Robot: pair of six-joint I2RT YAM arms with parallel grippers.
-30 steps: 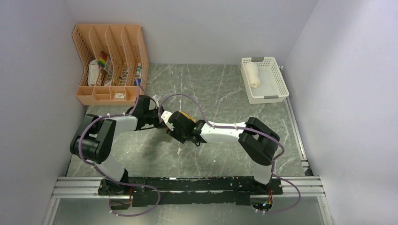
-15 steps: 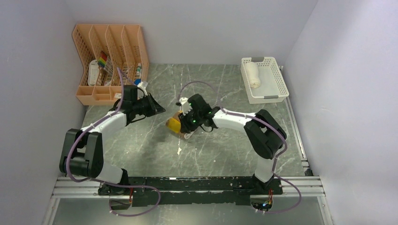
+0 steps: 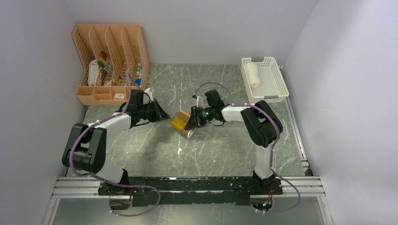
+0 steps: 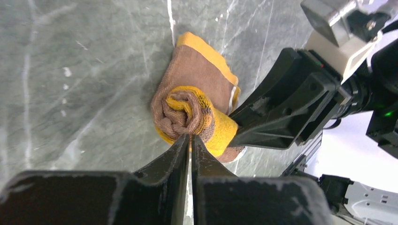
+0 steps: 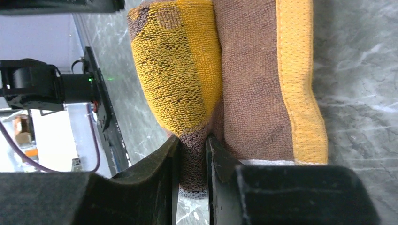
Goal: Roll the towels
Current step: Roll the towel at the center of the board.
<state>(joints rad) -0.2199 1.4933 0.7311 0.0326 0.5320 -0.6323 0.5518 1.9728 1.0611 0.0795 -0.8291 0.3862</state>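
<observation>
The left tool [image 4: 189, 140], clenched empty, has moved in beside the mid-frame towel roll [image 3: 178, 122]: soft, light, probably best held where the right tool [image 5: 191, 145] pinches its end.

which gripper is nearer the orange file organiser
Left. The left gripper sits just right of the orange file organiser; the right gripper is farther right, gripping the rolled brown-and-yellow towel.

This looks like a robot lab test cell to me. Plain pale walls [image 3: 37, 70] box in my grey marbled table [image 3: 225, 154]. A metal rail [image 3: 187, 187] runs along its near edge, with purple cables [image 3: 141, 206] looping off it. At the back stand an orange desk organizer [image 3: 112, 47] and a white plastic basket [image 3: 277, 89].
</observation>
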